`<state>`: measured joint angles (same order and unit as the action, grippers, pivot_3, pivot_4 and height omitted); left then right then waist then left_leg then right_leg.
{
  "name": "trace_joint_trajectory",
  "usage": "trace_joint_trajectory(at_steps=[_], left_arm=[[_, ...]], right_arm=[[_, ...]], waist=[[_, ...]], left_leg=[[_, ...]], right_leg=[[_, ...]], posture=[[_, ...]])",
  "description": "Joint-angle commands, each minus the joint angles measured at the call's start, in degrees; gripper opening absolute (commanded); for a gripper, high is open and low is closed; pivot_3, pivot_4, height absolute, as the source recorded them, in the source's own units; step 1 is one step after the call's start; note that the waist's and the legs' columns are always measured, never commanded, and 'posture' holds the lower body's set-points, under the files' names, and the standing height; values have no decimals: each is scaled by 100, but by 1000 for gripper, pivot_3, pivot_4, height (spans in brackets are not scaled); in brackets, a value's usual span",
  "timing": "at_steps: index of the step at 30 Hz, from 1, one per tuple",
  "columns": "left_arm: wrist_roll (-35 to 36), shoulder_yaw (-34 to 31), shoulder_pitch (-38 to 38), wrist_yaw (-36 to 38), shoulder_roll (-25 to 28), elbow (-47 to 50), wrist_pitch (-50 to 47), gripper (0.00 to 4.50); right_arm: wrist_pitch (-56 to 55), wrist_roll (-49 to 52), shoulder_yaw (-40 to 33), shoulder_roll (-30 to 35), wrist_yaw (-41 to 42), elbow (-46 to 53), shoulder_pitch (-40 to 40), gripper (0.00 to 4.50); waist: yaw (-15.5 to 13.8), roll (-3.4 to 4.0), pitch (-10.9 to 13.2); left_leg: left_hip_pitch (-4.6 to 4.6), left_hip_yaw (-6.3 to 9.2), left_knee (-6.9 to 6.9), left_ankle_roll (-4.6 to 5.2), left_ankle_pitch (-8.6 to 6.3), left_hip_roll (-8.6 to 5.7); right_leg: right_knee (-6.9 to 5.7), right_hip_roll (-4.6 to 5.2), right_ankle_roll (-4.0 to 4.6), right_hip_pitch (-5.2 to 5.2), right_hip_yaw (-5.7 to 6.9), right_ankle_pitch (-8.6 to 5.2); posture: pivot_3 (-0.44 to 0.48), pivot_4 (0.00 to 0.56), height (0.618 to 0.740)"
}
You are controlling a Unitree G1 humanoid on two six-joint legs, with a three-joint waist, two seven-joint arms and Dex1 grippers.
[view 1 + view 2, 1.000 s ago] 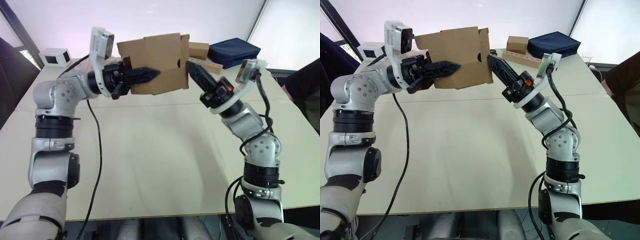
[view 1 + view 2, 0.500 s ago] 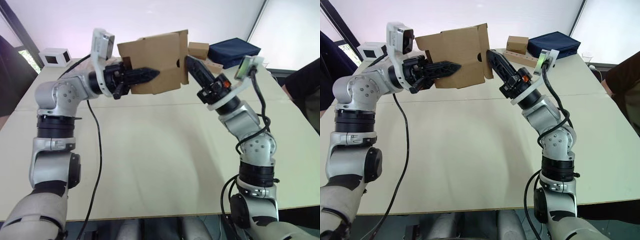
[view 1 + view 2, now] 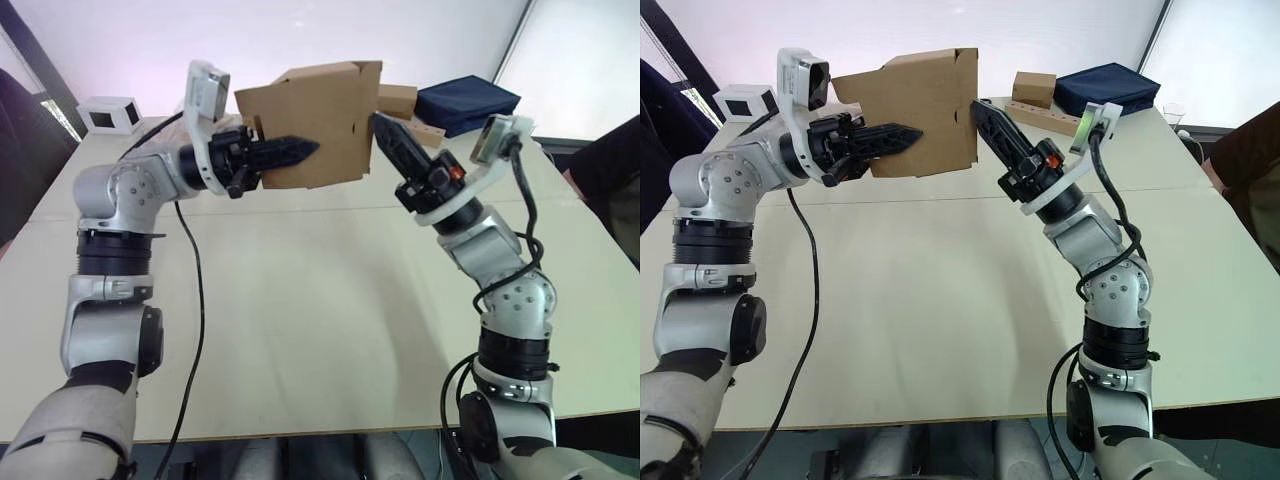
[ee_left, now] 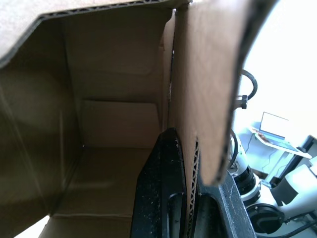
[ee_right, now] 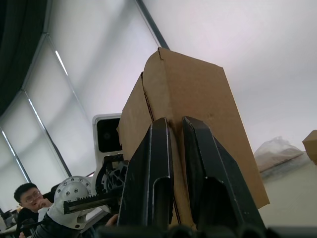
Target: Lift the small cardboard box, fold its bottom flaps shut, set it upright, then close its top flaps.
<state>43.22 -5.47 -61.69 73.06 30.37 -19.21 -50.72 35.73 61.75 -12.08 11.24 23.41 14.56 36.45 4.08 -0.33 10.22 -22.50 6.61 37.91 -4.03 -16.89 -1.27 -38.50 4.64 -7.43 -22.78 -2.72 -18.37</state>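
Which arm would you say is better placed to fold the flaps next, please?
Probably the right: the left gripper is clamped on a wall of the small cardboard box, holding it up, while the right gripper only touches its end.

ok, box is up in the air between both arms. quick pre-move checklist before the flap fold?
1. Left gripper clamped on a wall of the small cardboard box: ok, the left wrist view shows the wall between its fingers.
2. Box clear of the table: ok, held well above it.
3. Right gripper at the box's right edge: ok, fingers nearly together against the cardboard; firm pinch: cannot tell.
4. Bottom flaps shut: cannot tell.
5. Box upright: not ok, it is tilted.
6. Smaller carton and dark blue bag apart from the box: ok, both behind it.
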Motion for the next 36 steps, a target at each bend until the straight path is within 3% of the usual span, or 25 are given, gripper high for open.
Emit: trace_joint_trajectory(at_steps=[1, 26, 36], left_arm=[[184, -38, -181, 158, 10, 389, -38, 0], [113, -125, -194, 168, 42, 264, -58, 0], [240, 13, -64, 444, 162, 801, -149, 0]], right_arm=[[117, -273, 399, 29, 31, 69, 82, 430], [324, -365, 103, 580, 543, -43, 51, 430], [132, -568, -7, 803, 932, -443, 353, 430]], waist=[[-1, 0, 0], [-4, 1, 0], [-3, 1, 0]], left_leg=[[0, 0, 0, 0, 0, 0], [0, 0, 0, 0, 0, 0], [0, -1, 0, 0, 0, 0]], right_leg=[[0, 0, 0, 0, 0, 0], [0, 0, 0, 0, 0, 0], [1, 0, 0, 0, 0, 0]], posture=[[0, 150, 740], [0, 150, 740], [0, 150, 740]])
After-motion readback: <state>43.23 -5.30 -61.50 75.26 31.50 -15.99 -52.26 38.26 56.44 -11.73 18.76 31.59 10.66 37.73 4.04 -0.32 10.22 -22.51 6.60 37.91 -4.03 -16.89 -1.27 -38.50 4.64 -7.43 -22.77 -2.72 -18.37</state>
